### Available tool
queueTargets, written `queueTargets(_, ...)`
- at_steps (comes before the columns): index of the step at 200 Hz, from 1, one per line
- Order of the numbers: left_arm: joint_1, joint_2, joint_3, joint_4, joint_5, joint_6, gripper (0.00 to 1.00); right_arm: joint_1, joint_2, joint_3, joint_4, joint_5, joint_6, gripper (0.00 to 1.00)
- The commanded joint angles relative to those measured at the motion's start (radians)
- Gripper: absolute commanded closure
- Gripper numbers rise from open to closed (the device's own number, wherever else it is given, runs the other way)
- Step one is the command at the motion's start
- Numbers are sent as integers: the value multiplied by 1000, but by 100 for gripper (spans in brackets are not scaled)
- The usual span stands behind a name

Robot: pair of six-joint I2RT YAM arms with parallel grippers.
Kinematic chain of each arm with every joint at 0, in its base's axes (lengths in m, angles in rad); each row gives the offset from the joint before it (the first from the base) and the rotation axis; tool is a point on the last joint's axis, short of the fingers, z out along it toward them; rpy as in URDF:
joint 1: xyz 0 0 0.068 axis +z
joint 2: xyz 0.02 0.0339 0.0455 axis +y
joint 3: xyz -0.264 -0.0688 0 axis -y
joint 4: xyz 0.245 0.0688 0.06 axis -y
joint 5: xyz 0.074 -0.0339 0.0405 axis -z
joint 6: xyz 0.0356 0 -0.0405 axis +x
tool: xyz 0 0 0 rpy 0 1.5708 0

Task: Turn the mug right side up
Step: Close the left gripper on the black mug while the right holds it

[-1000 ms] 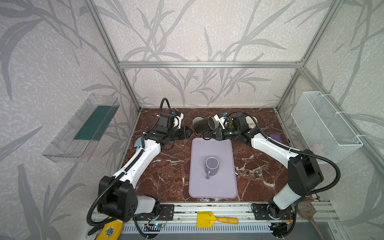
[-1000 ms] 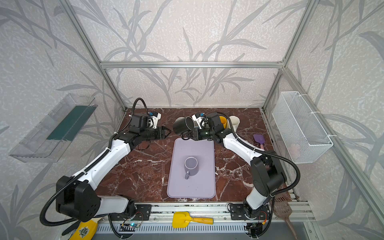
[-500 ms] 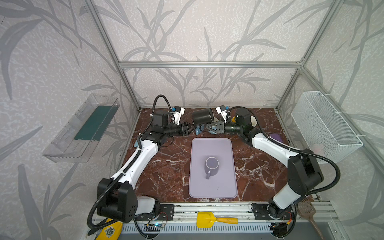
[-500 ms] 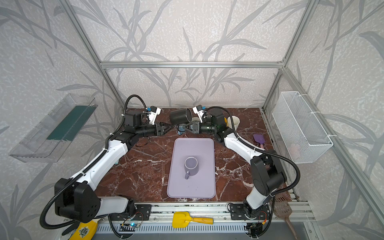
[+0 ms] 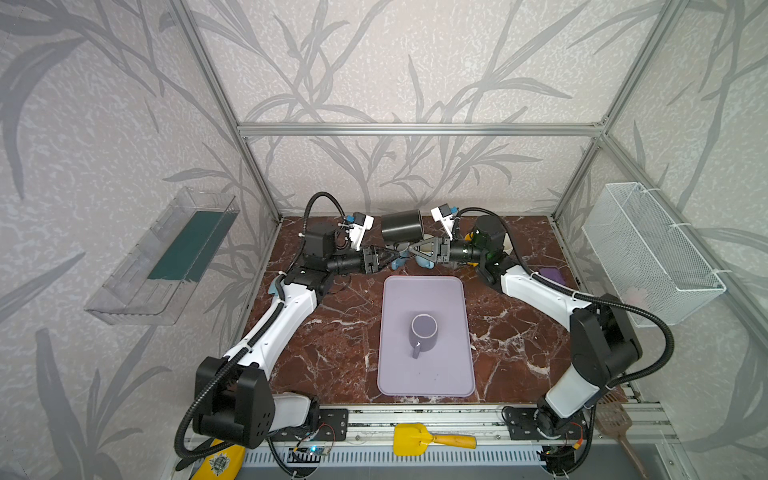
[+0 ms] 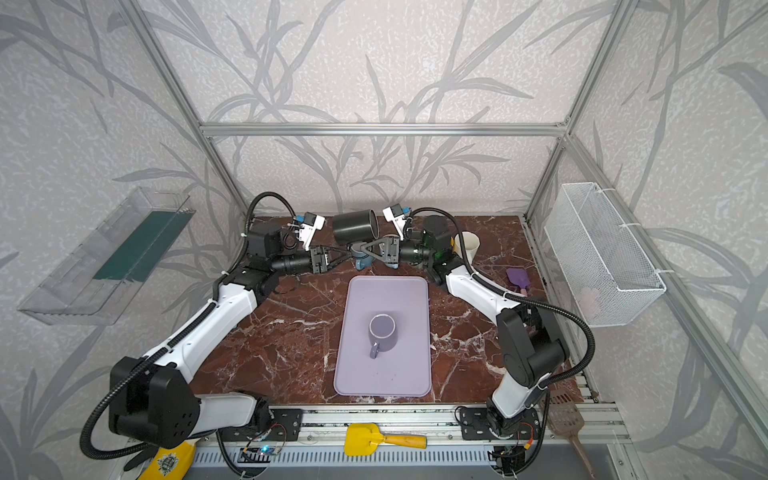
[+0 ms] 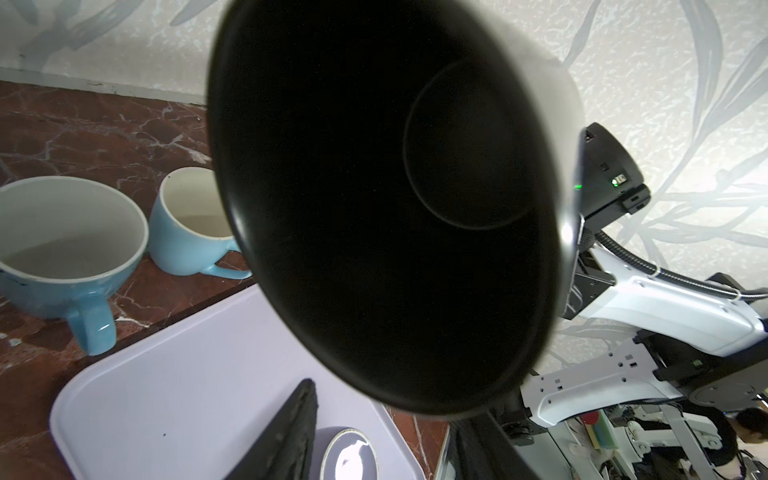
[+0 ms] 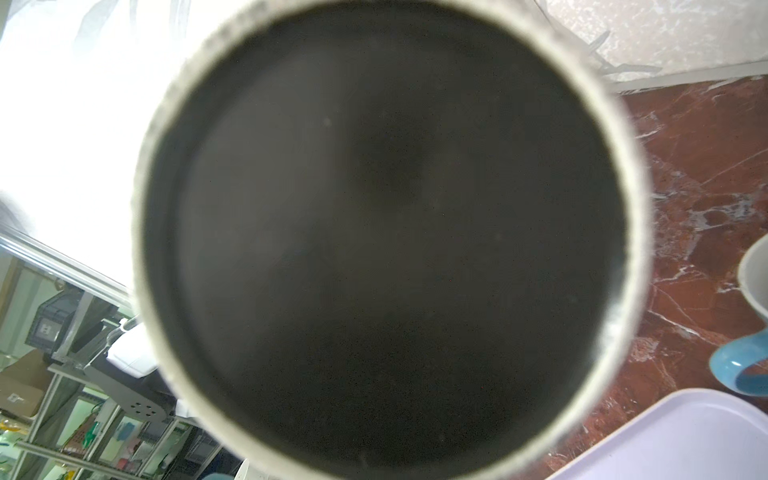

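The black mug hangs in the air over the middle of the back edge of the desk. It lies on its side, with the mouth toward the left arm. The right pincer is clamped on it from below. The left pincer stands apart just beside the mug's mouth and holds nothing. A purple mug stands upside down on the tray.

Right claw clamped, left claw parted
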Motion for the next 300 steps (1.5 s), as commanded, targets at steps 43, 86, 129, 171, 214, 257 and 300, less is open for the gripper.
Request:
queueTargets(43,7,-16,-63,341,106,-201,47,15,12,31,216,-68,43,100)
queueTargets(86,7,35,-95,649,151,-410,48,26,12,28,236,-75,47,100)
queueTargets(129,7,108,-99,926,189,-608,55,38,12,27,271,-83,65,100)
queueTargets(171,7,143,-95,1013,192,-670,59,45,53,34,300,-83,89,100)
queueTargets(214,7,139,-90,995,195,-660,77,46,55,34,300,-83,90,100)
queueTargets(257,7,132,-87,945,195,-630,87,45,53,32,297,-86,87,100)
queueTargets(300,6,105,-78,828,188,-554,100,45,53,33,278,-90,74,100)
